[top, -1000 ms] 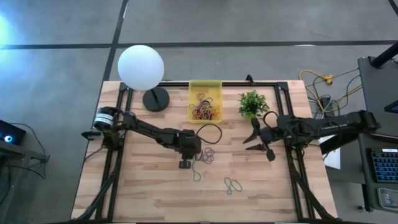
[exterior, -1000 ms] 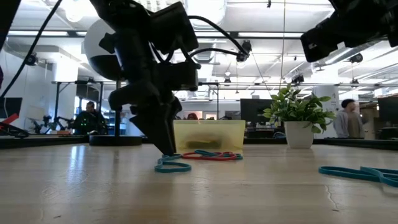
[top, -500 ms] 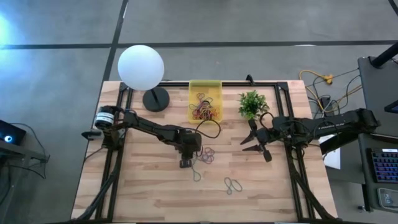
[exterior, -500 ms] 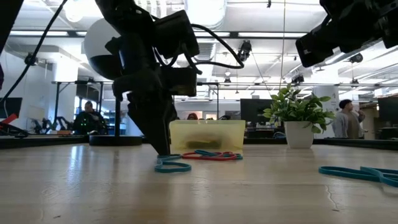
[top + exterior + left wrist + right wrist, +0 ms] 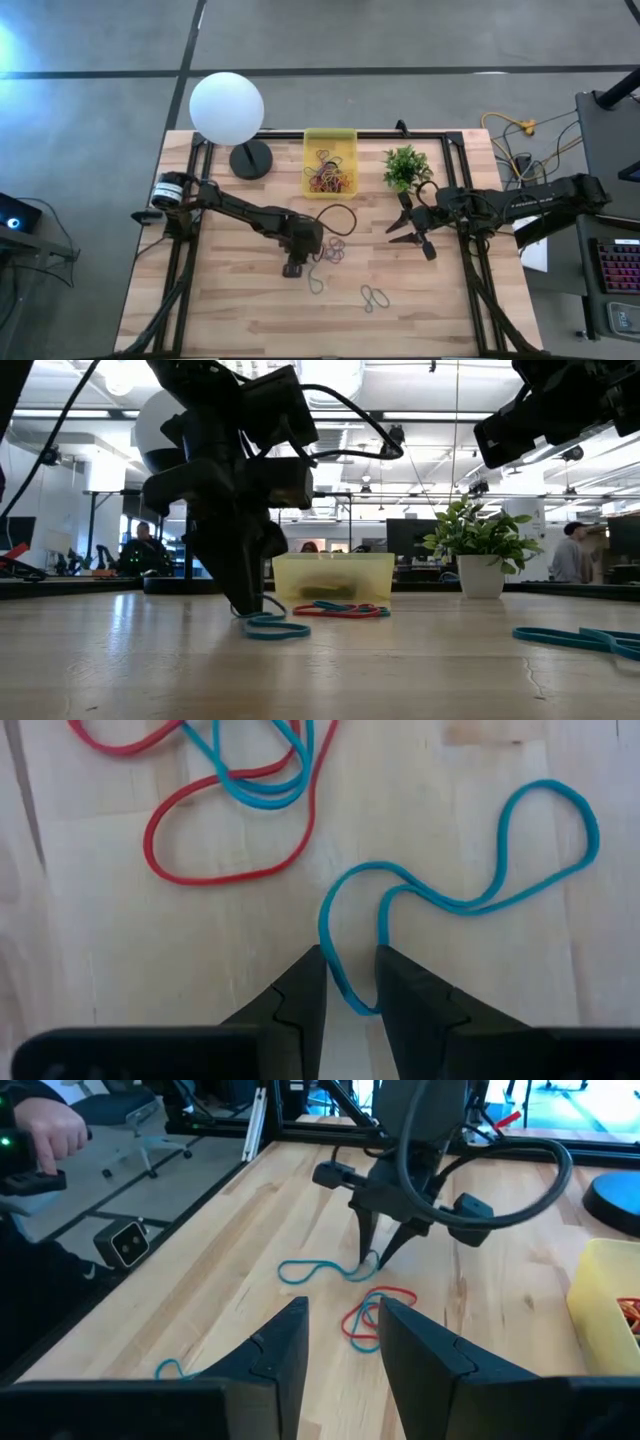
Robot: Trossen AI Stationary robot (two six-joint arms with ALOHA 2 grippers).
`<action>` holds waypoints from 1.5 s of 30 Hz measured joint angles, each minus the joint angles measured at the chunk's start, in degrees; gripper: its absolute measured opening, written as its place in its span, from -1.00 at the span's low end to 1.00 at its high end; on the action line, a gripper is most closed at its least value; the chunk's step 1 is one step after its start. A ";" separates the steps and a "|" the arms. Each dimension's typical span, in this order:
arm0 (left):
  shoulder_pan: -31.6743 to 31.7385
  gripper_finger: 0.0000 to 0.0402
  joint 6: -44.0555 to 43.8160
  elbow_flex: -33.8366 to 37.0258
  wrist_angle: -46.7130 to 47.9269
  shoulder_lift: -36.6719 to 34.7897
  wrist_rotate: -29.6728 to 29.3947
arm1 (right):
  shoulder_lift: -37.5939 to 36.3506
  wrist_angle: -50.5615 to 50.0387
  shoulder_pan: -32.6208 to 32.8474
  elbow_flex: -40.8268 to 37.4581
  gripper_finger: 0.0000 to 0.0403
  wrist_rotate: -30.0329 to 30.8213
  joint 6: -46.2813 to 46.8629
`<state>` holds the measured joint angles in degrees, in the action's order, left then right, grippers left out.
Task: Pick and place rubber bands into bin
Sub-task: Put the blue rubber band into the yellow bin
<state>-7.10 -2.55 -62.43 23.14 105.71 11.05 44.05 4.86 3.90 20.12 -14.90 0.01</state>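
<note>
Rubber bands lie loose near the middle of the table [image 5: 220,310], and one blue band [image 5: 455,895] has an end running between the tips of the left gripper [image 5: 350,982], whose fingers [image 5: 300,995] stand a narrow gap apart, straddling that strand at the wood; whether they actually pinch it I cannot tell. Just beyond the tips sits a tangle of red band [image 5: 235,840] and more blue. In the low view the left gripper [image 5: 245,605] slants down onto the blue band [image 5: 278,627]. Farther out, another blue band lies nearer the front edge. The bin [image 5: 330,140] stands at the back of the table, between the lamp [image 5: 227,108] and the plant [image 5: 405,166], with many bands already inside. The right gripper [image 5: 407,226] hangs above the table beside the plant, fingers parted and holding nothing.
</note>
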 joint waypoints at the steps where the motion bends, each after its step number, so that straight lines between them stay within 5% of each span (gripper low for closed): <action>1: -0.04 -0.63 0.27 0.00 -0.03 0.00 -0.06 | 0.00 0.00 0.00 0.00 -0.44 -0.02 0.00; 9: -0.15 -0.65 2.96 0.00 -0.28 0.00 -3.42 | -0.02 -0.22 0.00 -0.02 -0.46 -0.15 0.00; 16: -0.20 -0.97 4.62 -0.05 -0.60 0.00 -4.43 | -0.02 -1.41 0.00 -0.06 -0.47 -0.13 -0.24; 34: 0.03 -1.00 6.50 -1.90 -1.47 -7.81 -8.88 | -0.04 -1.68 -0.01 -0.09 -0.50 -0.11 -0.23; 45: 0.13 -1.00 10.26 -1.84 -1.67 -18.40 -24.95 | -0.04 -1.68 0.00 -0.26 -0.56 -0.11 -0.76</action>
<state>-6.97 7.71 -64.27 21.47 87.31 -13.90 44.01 3.18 3.90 19.86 -15.00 -0.75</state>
